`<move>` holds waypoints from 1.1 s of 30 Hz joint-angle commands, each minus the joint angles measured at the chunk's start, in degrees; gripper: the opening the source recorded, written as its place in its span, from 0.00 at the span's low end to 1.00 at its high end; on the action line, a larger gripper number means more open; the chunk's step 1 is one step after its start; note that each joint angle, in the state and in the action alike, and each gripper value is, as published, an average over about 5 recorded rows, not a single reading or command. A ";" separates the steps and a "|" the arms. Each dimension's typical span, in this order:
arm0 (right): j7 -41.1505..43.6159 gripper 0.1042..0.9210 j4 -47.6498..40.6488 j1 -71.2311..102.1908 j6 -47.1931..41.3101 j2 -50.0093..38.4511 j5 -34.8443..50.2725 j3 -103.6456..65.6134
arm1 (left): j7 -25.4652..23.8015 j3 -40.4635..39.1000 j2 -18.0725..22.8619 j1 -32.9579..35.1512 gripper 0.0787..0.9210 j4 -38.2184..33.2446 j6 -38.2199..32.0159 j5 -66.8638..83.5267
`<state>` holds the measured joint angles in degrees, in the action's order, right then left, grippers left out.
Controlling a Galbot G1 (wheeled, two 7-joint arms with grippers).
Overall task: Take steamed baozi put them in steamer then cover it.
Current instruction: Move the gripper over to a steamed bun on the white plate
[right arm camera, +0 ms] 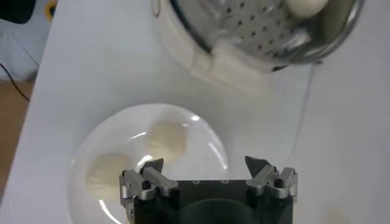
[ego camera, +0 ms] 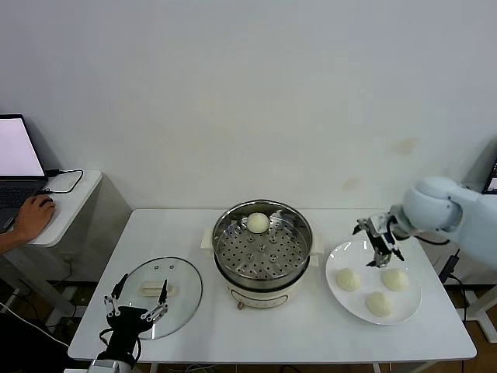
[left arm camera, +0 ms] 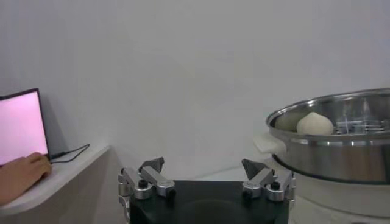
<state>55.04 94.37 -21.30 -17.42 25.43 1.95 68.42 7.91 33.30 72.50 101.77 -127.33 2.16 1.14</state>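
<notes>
The steamer [ego camera: 262, 250] stands mid-table with one baozi [ego camera: 258, 223] at the back of its perforated basket; pot and bun also show in the left wrist view [left arm camera: 329, 146] and right wrist view [right arm camera: 262, 30]. Three baozi [ego camera: 348, 279] [ego camera: 395, 279] [ego camera: 380, 303] lie on a white plate [ego camera: 337, 256] at the right. My right gripper [ego camera: 379, 245] is open and empty, hovering over the plate's back edge; in its wrist view [right arm camera: 205, 165] two buns [right arm camera: 167, 140] show. The glass cover [ego camera: 175, 299] lies flat at the left. My left gripper [ego camera: 137, 298] is open, high over the cover's front edge.
A side desk [ego camera: 70, 206] at the left holds a laptop [ego camera: 17, 159] with a person's hand [ego camera: 31, 217] on it. The white wall rises behind the table. Bare tabletop lies in front of the steamer.
</notes>
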 commanded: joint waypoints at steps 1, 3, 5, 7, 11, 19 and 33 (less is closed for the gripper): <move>-0.45 0.88 -4.03 13.45 -1.05 -0.10 -3.57 -9.31 | 0.00 0.09 0.02 0.04 0.88 0.02 0.04 -0.05; -0.57 0.88 -6.11 16.32 -0.92 1.09 -4.75 -11.61 | -0.02 0.33 0.02 0.30 0.88 -0.02 0.05 -0.07; -0.57 0.88 -7.46 18.13 -0.82 1.94 -5.37 -12.65 | -0.02 0.58 0.05 0.57 0.88 0.03 0.04 -0.07; -0.57 0.88 -8.39 19.51 -0.73 2.55 -5.73 -13.39 | -0.02 0.77 0.14 0.77 0.88 0.16 0.03 -0.06; -0.62 0.88 -9.13 21.92 -0.58 3.33 -5.95 -14.93 | -0.01 0.80 0.43 0.82 0.88 0.53 0.00 -0.12; -1.87 0.88 -11.76 25.19 0.76 5.35 -6.88 -17.26 | -0.05 0.69 0.59 0.55 0.88 0.80 0.01 -0.20; -3.04 0.88 -16.93 28.90 1.73 11.27 -7.32 -21.55 | -0.16 0.86 0.36 0.48 0.88 1.08 0.00 -0.14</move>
<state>52.22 79.38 5.18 -16.09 35.03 -5.06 48.84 7.74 34.14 72.87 102.26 -126.23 2.16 0.99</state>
